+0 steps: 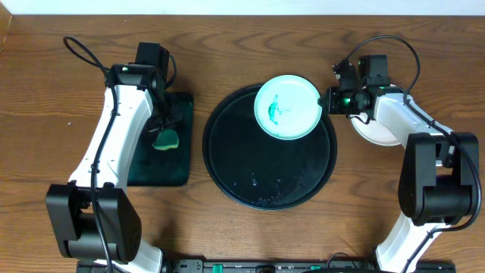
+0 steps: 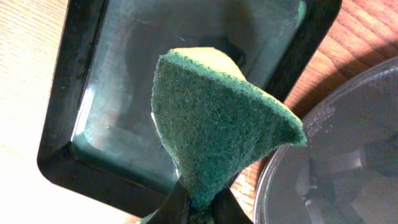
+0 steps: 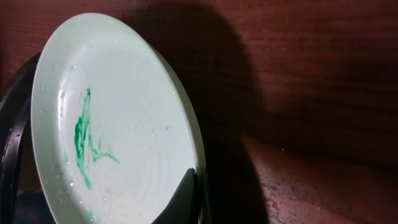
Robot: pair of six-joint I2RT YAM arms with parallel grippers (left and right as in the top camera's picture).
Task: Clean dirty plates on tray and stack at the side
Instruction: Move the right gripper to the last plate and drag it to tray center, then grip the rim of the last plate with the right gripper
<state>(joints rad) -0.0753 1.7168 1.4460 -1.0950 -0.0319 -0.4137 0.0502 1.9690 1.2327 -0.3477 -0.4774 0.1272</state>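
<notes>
Right gripper [image 1: 326, 101]: closed on the rim of the pale mint-green round plate [image 1: 286, 106], which sits over the far side of the large round glossy black tray [image 1: 227, 163]. A teal smear [image 3: 84, 142] is on its face.

Left gripper [image 1: 164, 130]: pinching the green scouring sponge [image 2: 217, 124] by one end above the small black rectangular tray [image 2: 81, 130].

Risks:
- You hold the plate by a thin edge only. Hard scrubbing could pivot it or pull it free onto the tray.
- Droplets on the plate suggest a slick rim.
- The sponge may fold instead of wiping.
- Watch the white plate [image 1: 375, 135] on the wooden counter [image 1: 45, 91] beneath your right arm.
</notes>
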